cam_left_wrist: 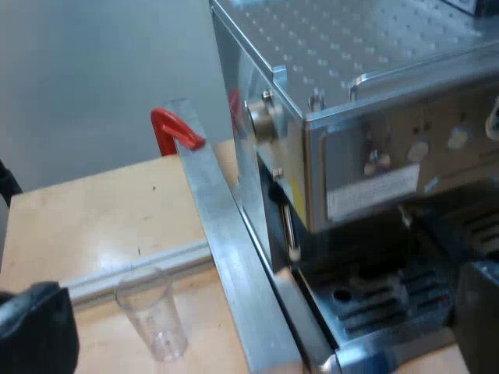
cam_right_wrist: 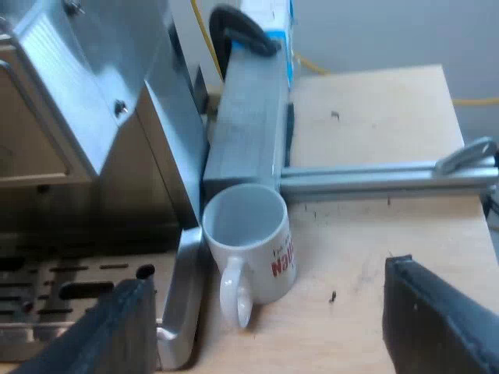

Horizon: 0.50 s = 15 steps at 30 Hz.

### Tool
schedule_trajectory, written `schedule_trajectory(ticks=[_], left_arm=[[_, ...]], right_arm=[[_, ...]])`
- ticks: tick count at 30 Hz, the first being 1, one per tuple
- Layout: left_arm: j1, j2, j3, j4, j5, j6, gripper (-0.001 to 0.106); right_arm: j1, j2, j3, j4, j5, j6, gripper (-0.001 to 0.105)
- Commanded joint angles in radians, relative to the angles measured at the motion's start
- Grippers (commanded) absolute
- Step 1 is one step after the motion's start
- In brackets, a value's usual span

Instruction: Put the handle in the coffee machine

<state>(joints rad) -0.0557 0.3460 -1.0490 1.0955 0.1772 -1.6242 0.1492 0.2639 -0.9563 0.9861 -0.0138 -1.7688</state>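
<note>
- The measuring glass (cam_left_wrist: 153, 312) is seen upright and empty on the table (cam_left_wrist: 78, 218).
- The mug (cam_right_wrist: 253, 241) is seen upright and empty, just beside the coffee machine (cam_left_wrist: 374, 117).
- A metal rail (cam_left_wrist: 226, 234), held by a red clamp (cam_left_wrist: 168, 128), is set between glass and machine.
- The left gripper (cam_left_wrist: 257, 288) and right gripper (cam_right_wrist: 265, 280) are spread wide, with nothing grasped.

a plain grey wall (cam_left_wrist: 78, 62) stands behind a pale wooden table (cam_left_wrist: 86, 226); aluminium rails (cam_left_wrist: 222, 234) cross its top, a red clamp (cam_left_wrist: 171, 128) gripping one at the table's edge.
</note>
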Motion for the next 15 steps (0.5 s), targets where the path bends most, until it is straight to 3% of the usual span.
schedule_trajectory(ticks=[1,9,15], left_arm=[[0.001,-0.09,0.068,-0.002,-0.024,-0.007,0.105],[0.001,-0.268,0.179,0.002,-0.024,-0.007,0.105],[0.001,-0.357,0.232,0.04,-0.024,0.036,0.105]], right_arm=[[-0.007,-0.061,-0.009,0.006,-0.005,-0.045,0.063],[-0.007,-0.175,0.013,0.071,-0.007,-0.071,0.063],[-0.007,-0.28,0.079,0.098,-0.007,-0.091,0.063]])
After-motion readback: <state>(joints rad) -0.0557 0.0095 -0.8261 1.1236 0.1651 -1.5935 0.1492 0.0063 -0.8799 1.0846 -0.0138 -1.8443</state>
